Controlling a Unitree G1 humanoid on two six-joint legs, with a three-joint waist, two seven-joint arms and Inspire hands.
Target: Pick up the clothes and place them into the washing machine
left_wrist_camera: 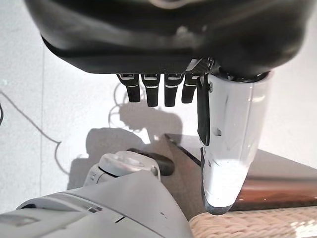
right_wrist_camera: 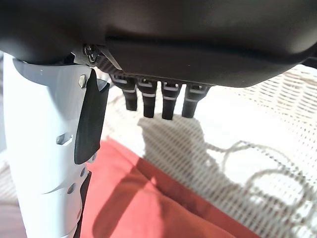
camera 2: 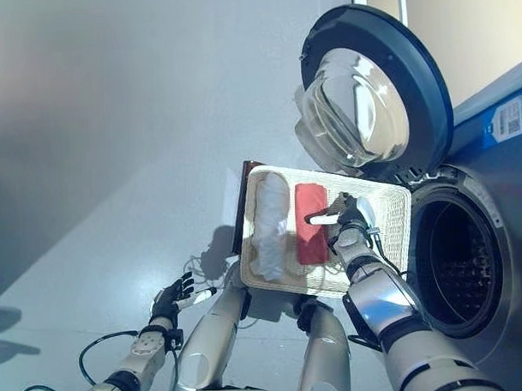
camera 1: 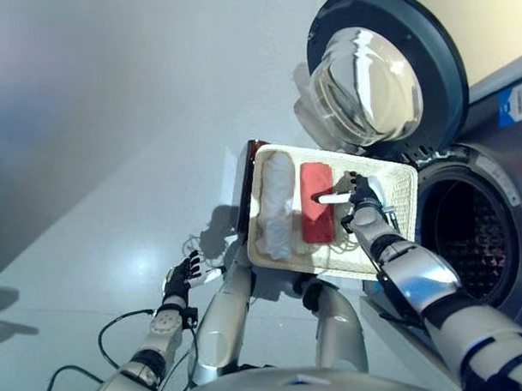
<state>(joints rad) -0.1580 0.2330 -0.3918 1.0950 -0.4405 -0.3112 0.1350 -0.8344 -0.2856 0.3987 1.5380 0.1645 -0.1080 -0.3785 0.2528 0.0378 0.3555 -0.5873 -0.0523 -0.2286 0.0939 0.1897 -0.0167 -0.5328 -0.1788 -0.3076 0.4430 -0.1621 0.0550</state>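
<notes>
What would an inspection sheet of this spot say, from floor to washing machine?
Surface: pale floor; a dark wooden stand carries the basket.
Job's things: white wicker basket holds a red cloth and a white cloth; washing machine door open.
Clutter: nothing seen.
Hands: right hand open above the basket beside the red cloth, holding nothing; left hand open, low over the floor, empty.
Cables: black cables near the left arm.
Surroundings: pale wall behind the machine.

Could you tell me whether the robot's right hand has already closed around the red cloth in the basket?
No: in the right wrist view the right robot hand hangs with straight fingers above the red cloth, holding nothing.
</notes>
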